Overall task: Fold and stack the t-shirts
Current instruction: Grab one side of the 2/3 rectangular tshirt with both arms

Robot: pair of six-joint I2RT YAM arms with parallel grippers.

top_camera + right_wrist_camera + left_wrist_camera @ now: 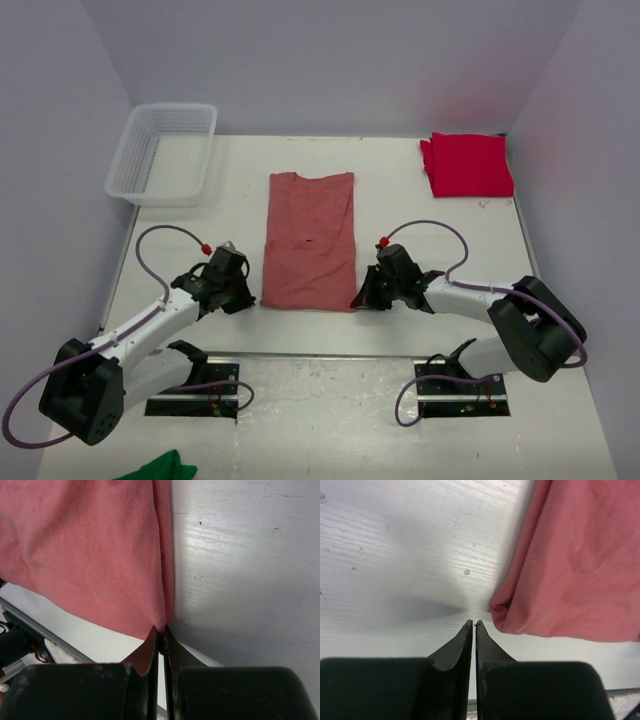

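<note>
The dusty salmon-red t-shirt (310, 240) lies folded into a long strip in the middle of the table. My left gripper (243, 290) is shut and empty, its tips (472, 623) just left of the shirt's near left corner (570, 555), not touching it. My right gripper (362, 298) is shut on the shirt's near right corner; the cloth (90, 545) is pinched between its tips (162, 629). The crimson t-shirt (466, 165) lies folded at the back right.
A white mesh basket (165, 150) stands at the back left. A small green cloth (160, 468) lies at the near edge by the left arm's base. Walls close the table on the left, back and right.
</note>
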